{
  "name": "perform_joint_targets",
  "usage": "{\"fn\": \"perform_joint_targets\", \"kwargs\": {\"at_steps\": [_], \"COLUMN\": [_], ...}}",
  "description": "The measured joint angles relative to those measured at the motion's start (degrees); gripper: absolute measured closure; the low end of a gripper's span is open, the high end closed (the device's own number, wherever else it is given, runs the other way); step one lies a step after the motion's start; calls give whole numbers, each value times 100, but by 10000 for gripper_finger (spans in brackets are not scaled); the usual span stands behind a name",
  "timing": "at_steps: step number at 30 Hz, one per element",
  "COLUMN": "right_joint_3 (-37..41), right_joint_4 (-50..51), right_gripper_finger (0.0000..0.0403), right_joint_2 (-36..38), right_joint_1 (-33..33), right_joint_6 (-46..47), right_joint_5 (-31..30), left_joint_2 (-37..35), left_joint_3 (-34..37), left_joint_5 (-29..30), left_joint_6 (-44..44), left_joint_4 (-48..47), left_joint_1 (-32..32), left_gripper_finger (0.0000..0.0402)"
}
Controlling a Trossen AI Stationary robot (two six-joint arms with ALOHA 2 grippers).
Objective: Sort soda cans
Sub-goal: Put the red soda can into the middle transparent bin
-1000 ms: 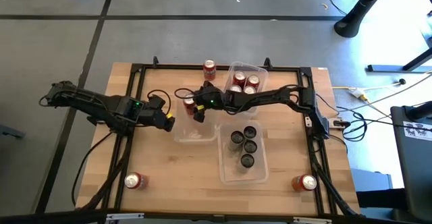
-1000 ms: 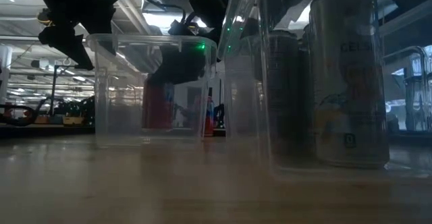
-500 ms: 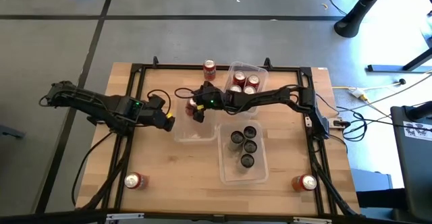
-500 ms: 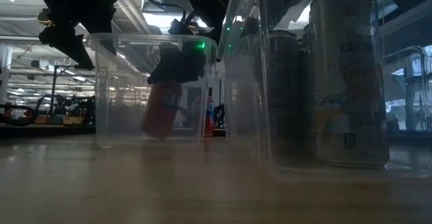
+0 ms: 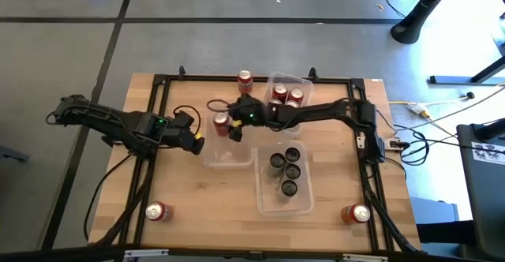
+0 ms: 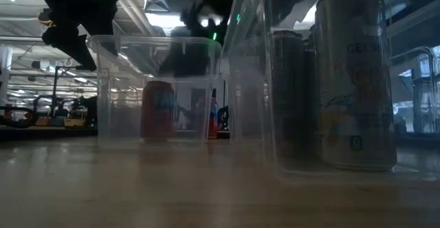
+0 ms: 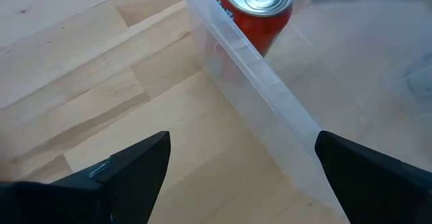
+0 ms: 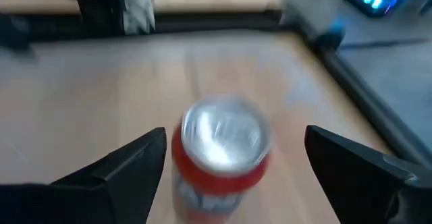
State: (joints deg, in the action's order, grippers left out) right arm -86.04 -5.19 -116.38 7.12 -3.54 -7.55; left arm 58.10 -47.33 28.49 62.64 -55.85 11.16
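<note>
A red soda can (image 5: 221,122) stands upright on its base in the far left corner of a clear bin (image 5: 230,155); it also shows in the low view (image 6: 158,111) and the left wrist view (image 7: 254,7). My right gripper (image 5: 232,129) hangs open just above it. Its fingers stand on either side of the can's silver top (image 8: 226,133) without touching. My left gripper (image 5: 196,144) waits open to the left of that bin, over bare table (image 7: 241,137).
A far bin (image 5: 286,93) holds red cans, and a near bin (image 5: 284,179) holds dark cans (image 6: 354,84). Loose red cans stand at the far edge (image 5: 245,78), near left (image 5: 156,211) and near right (image 5: 357,213). A black frame (image 5: 162,88) borders the table.
My right gripper has let go of the red can inside the clear bin and risen above it. The can leaned over half a second ago and now stands upright on the bin's floor.
</note>
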Motion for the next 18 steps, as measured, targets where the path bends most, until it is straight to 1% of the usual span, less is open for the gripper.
{"fn": "perform_joint_targets", "kwargs": {"at_steps": [2, 7, 10, 13, 15, 18], "right_joint_3": [-18, -26, -25, -35, -35, -35], "right_joint_4": [188, 868, 1160, 1704, 2220, 3114], "right_gripper_finger": [52, 52, 52, 52, 52, 52], "right_joint_2": [341, 1004, 1461, 1910, 2160, 2552], "right_joint_1": [-63, -260, -408, -581, -708, -945], "right_joint_6": [-58, -449, -562, -582, -600, -599], "right_joint_5": [-13, -16, -23, -28, -31, -35], "left_joint_2": [-31, -165, -287, -316, -330, -318], "left_joint_3": [-17, -205, -360, -508, -568, -571], "left_joint_5": [-12, -293, -295, -258, -259, -206], "left_joint_6": [-58, -377, -653, -1024, -1389, -2044], "left_joint_4": [-22, -85, -64, -42, 172, 902], "left_joint_1": [1, 48, 112, 241, 378, 660], "left_gripper_finger": [39, 39, 39, 39, 39, 39]}}
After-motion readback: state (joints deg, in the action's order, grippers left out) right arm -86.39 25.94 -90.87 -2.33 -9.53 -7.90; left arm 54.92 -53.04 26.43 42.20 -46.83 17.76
